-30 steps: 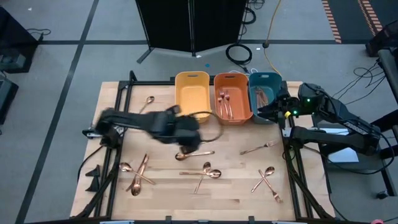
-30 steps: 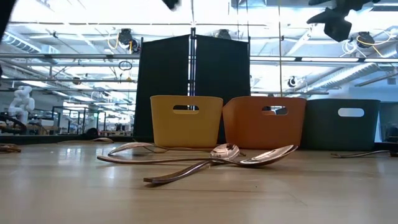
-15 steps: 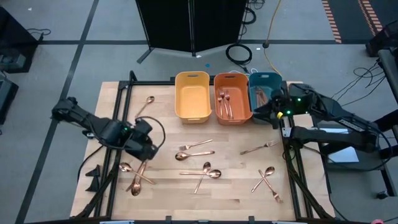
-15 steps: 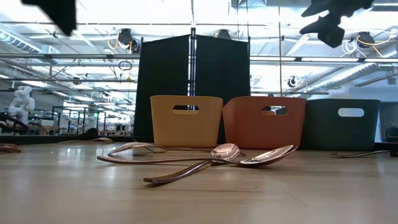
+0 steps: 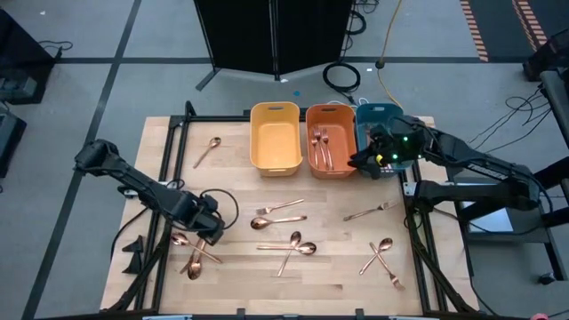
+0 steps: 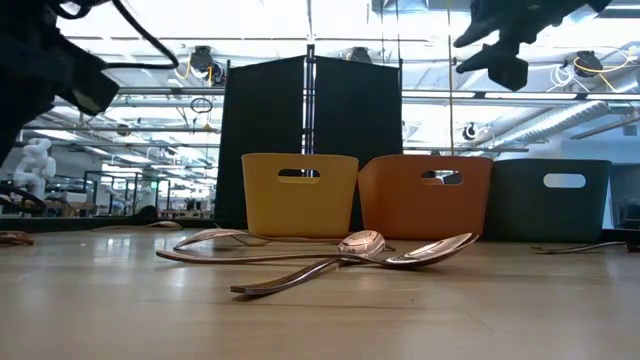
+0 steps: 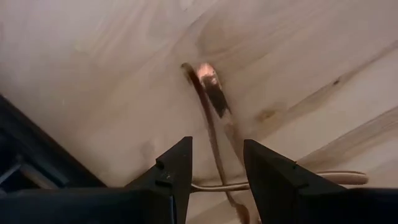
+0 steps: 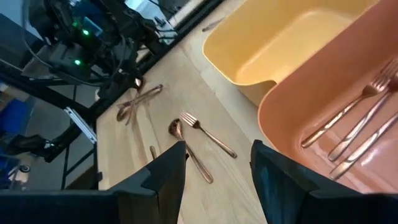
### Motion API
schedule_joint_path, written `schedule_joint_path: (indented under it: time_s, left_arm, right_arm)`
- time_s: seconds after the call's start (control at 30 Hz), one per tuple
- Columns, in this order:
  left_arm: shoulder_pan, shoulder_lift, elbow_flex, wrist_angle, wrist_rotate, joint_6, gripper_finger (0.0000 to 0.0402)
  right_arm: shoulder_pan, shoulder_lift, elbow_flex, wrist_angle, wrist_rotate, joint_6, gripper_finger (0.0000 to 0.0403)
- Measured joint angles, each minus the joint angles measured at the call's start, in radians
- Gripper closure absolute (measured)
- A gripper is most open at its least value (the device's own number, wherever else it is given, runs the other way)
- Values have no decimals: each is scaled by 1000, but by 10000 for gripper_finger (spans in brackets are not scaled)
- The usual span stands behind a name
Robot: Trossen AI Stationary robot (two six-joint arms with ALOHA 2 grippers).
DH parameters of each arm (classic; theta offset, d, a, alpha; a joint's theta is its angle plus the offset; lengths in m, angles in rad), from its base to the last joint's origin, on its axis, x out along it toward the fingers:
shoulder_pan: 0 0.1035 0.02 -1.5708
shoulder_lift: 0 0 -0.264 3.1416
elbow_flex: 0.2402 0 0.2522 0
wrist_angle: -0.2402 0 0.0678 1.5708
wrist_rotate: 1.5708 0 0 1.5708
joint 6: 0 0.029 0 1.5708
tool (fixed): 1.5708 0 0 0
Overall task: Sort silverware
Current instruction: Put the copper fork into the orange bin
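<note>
The left gripper point(image 5: 206, 233), jaws open and empty, is hanging over crossed spoons point(image 5: 194, 253) on the surface, so it is risking pinching two; the right gripper point(image 5: 366, 163) is waiting open by the bins point(image 5: 274, 135).

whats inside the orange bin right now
The orange bin holds a few copper forks lying lengthwise on its floor; the high view and right wrist view both show them. Its right edge sits under the right pincer, so that strip is hidden.
</note>
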Motion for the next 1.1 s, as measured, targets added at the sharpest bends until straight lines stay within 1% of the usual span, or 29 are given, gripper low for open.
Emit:
schedule_joint_path:
  time_s: [0.2, 0.4, 0.6, 0.77, 0.9, 1.1]
  left_arm:
    - [-1, 0, -13, -2, 47, 2, 262]
    - [-2, 4, -13, 21, 45, 25, 262]
    - [-7, 56, -14, 17, 49, 59, 262]
    - [-8, 92, -50, 63, 100, 60, 262]
    - [-8, 94, -76, 60, 103, 35, 262]
    - [-16, 94, -78, 147, 104, 37, 262]
  right_arm:
    - [0, 45, 0, 0, 0, 2, 234]
    - [0, 69, 0, -1, 0, -5, 234]
    - [0, 74, 0, -1, -1, -24, 234]
    - [0, 74, 0, -1, -1, -36, 234]
    - [0, 74, 0, -2, -4, -50, 234]
    - [0, 74, 0, -3, -5, -55, 234]
